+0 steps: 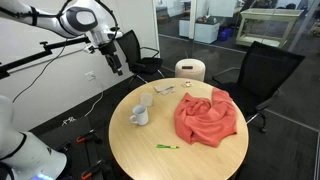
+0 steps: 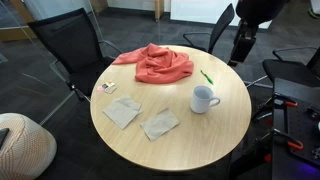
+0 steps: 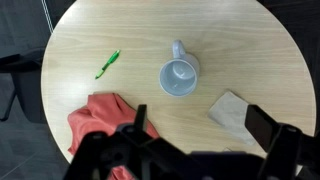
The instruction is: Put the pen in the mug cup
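The bright-green pen (image 1: 167,147) (image 2: 207,77) (image 3: 107,64) lies flat on the round wooden table (image 1: 190,160), near the edge and beside the red-orange cloth. The small white mug (image 1: 140,115) (image 2: 204,98) (image 3: 179,76) stands upright and looks empty, a short way from the pen. My gripper (image 1: 115,60) (image 2: 243,45) (image 3: 200,125) hangs high above the table's edge, well apart from both. Its fingers are spread wide and hold nothing.
A crumpled red-orange cloth (image 1: 207,118) (image 2: 155,63) (image 3: 105,125) covers part of the table. Two grey napkins (image 2: 122,112) (image 2: 159,123) lie flat near the mug, and one shows in the wrist view (image 3: 232,108). Black office chairs (image 1: 262,70) (image 2: 65,40) stand around the table.
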Motion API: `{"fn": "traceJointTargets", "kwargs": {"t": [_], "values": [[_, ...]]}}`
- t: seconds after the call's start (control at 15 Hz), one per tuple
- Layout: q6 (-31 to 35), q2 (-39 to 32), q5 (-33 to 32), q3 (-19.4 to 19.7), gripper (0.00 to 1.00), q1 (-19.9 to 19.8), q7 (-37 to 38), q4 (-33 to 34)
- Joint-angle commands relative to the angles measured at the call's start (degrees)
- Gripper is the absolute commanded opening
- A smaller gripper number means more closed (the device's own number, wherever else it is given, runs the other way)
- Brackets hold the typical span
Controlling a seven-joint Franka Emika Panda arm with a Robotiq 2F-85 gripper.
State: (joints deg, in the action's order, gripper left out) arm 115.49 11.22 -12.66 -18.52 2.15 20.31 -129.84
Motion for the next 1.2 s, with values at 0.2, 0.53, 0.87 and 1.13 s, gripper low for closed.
{"fn": "traceJointTargets", "kwargs": {"t": [0.2,0.53,0.87,1.13], "values": [[-0.2,-0.2,-0.4,2.1,1.0,2.2,0.4,0.1],[-0.2,-0.2,-0.4,2.1,1.0,2.2,0.4,0.1],[0.9,0.7,-0.4,3.1,1.0,2.3,0.9,-0.9],[2.9,2.2,0.2,6.1,1.0,1.5,2.0,-2.7]]}}
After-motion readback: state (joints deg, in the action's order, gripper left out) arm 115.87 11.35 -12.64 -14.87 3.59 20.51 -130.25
